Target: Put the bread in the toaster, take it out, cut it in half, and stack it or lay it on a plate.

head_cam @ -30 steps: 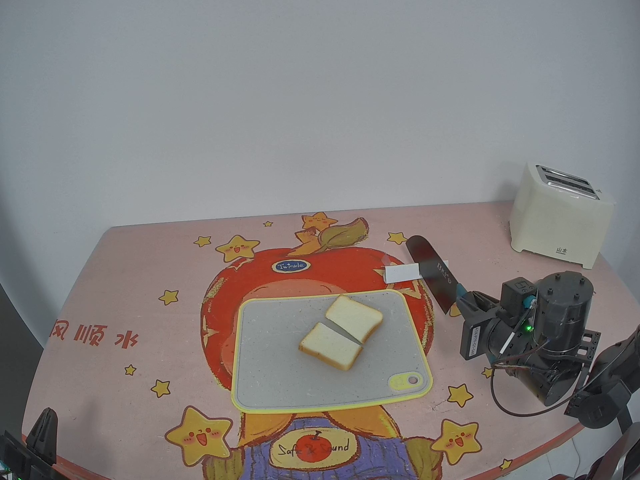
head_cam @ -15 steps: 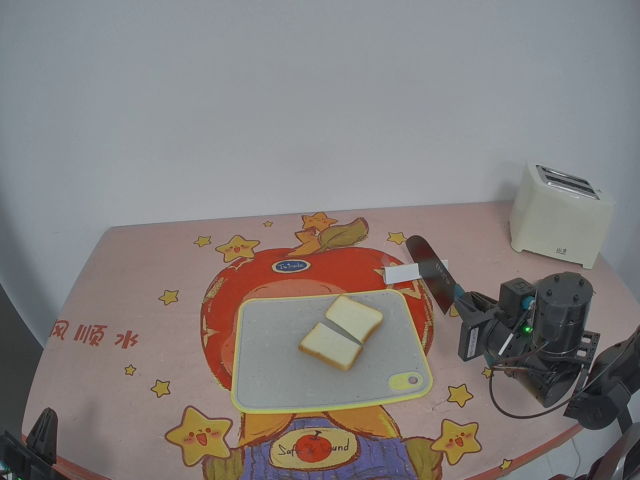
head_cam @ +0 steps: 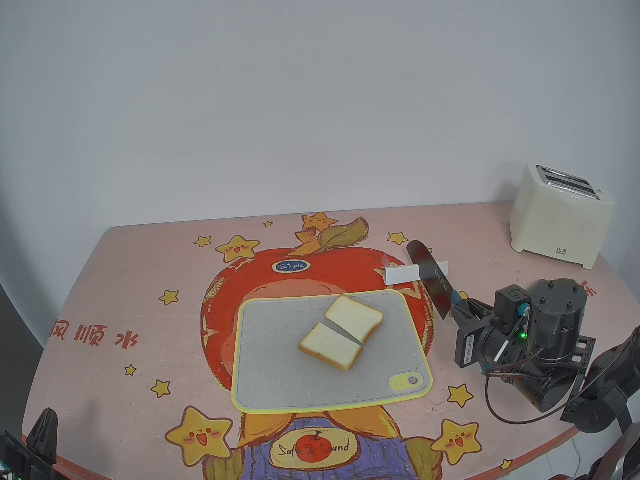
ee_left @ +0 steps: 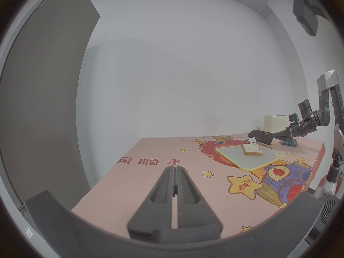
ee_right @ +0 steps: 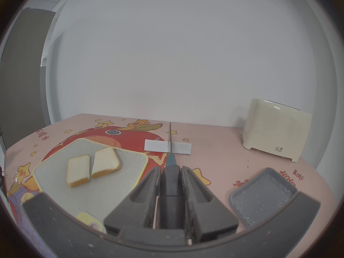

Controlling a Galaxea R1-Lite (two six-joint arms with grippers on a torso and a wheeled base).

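Bread halves [head_cam: 331, 346] on board [head_cam: 280, 361], knife [head_cam: 430, 275] in right hand [head_cam: 463, 307], label [head_cam: 562, 251] on toaster [head_cam: 557, 221]

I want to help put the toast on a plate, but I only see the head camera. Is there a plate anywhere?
Observer: Yes. The right wrist camera shows a grey tray on the table, on the robot's side of the toaster.
Operator: Is the knife held tight?
Observer: The knife has its handle clamped between the fingers of the right gripper, and the blade reaches over a white paper strip.
Operator: What about the other hand?
Observer: The left gripper is shut and holds nothing.
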